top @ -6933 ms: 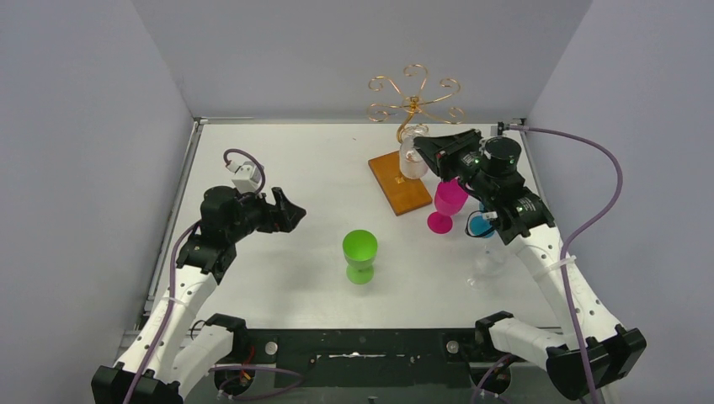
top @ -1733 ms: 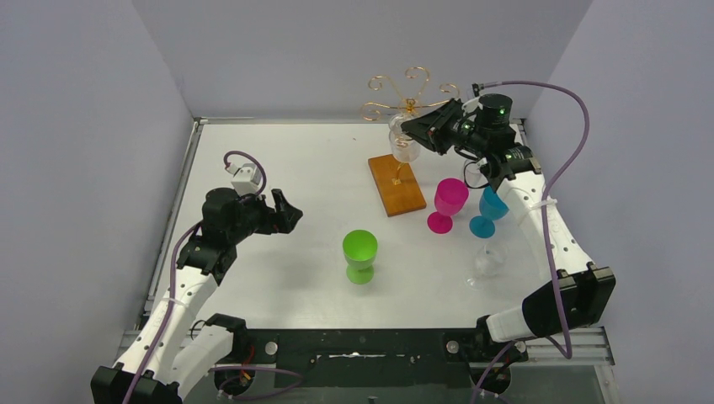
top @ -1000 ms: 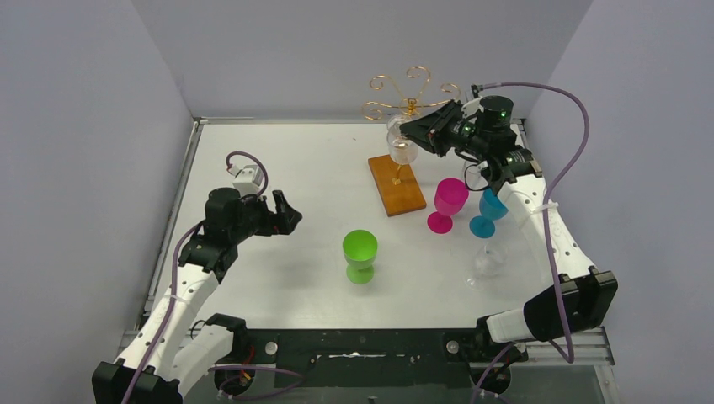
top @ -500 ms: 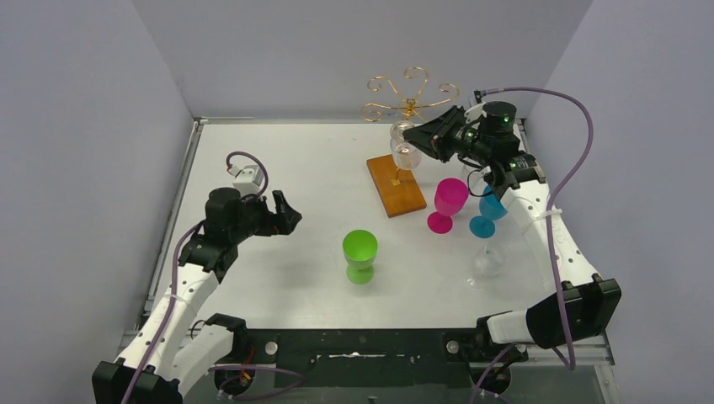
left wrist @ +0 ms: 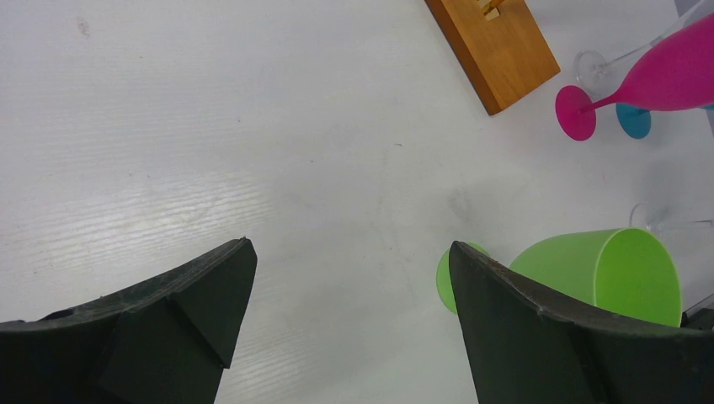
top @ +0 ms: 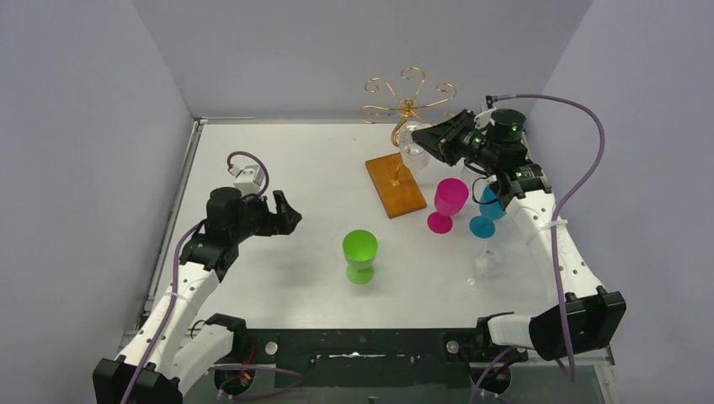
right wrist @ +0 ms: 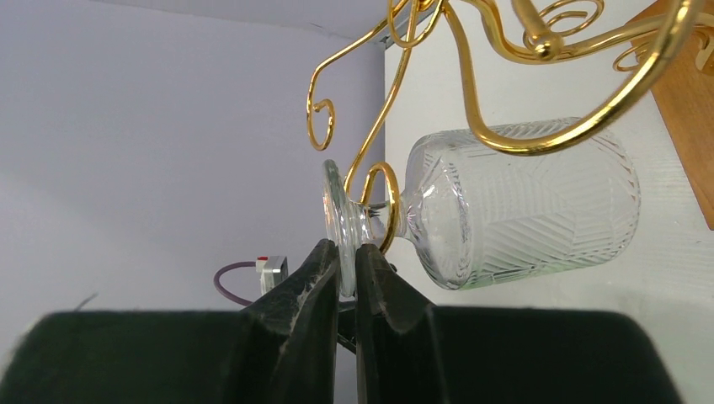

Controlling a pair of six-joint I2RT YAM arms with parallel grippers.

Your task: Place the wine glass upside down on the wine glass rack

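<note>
Pale tabletop, grey walls: my right fingers pinch the foot of the wine glass, stem just beyond them inside a curl of the wine glass rack; seat it fully, then release gently; left fingers wide, idle.

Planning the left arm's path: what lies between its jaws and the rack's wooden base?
Only bare white table between the left gripper and the wooden base, clear in the top and left wrist views. The green cup stands off that line.

Table: rack, green goblet, pink glass, blue glass.
</note>
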